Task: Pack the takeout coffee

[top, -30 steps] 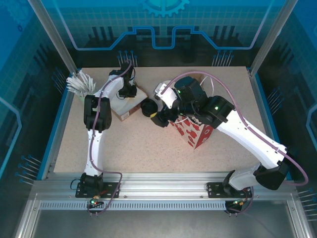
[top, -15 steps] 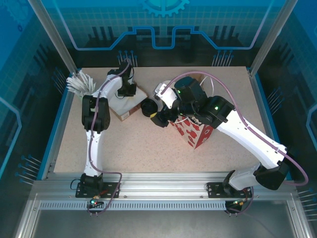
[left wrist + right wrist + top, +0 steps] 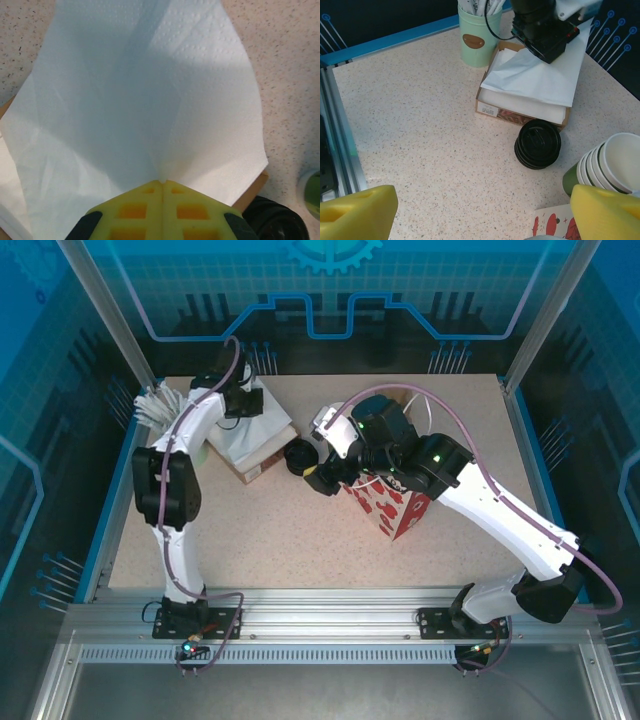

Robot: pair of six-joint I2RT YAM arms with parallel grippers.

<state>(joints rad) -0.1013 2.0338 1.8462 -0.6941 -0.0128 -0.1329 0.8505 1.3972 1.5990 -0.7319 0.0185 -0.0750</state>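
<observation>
White-and-black arms [image 3: 510, 515]; purple cables [image 3: 452, 408]

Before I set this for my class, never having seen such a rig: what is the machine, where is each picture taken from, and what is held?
Two robot arms stand at the near edge of a table. One picture looks down from above; two come from cameras on the wrists. The left end effector is shut on a white napkin over a cardboard napkin box. The right end effector is open, holding nothing. Also on the table: a mint cup of wrapped sticks, stacked black lids, stacked green cups, a red-and-white paper bag.
</observation>
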